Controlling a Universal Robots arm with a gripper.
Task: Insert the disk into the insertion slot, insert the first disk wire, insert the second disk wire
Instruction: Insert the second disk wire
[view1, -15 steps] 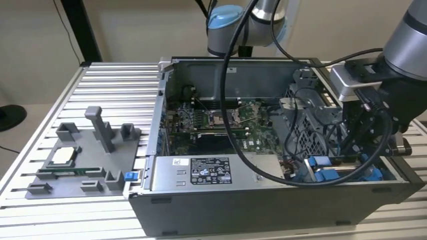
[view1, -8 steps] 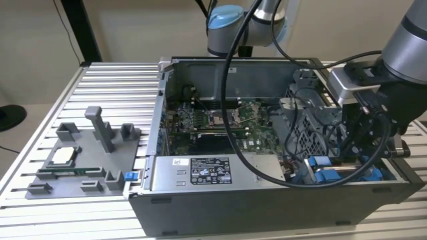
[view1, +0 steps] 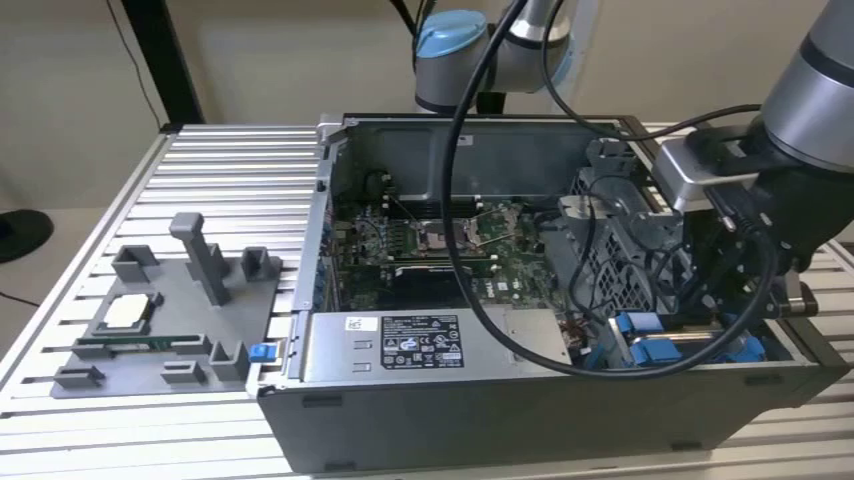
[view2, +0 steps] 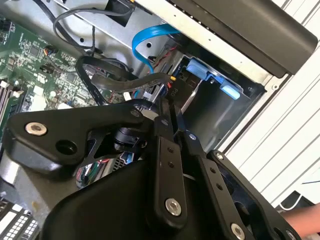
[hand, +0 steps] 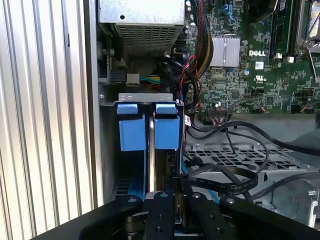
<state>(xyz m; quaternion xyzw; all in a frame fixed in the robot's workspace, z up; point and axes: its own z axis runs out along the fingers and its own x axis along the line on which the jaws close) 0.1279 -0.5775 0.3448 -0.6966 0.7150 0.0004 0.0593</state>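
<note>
Where claw (hand: 172, 197) hangs: two blue tabs (hand: 133, 127)

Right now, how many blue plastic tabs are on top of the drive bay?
2. In the first wrist view, one blue tab and a second blue tab sit side by side on the grey drive bay, just beyond the gripper. Others may be hidden lower down.
</note>
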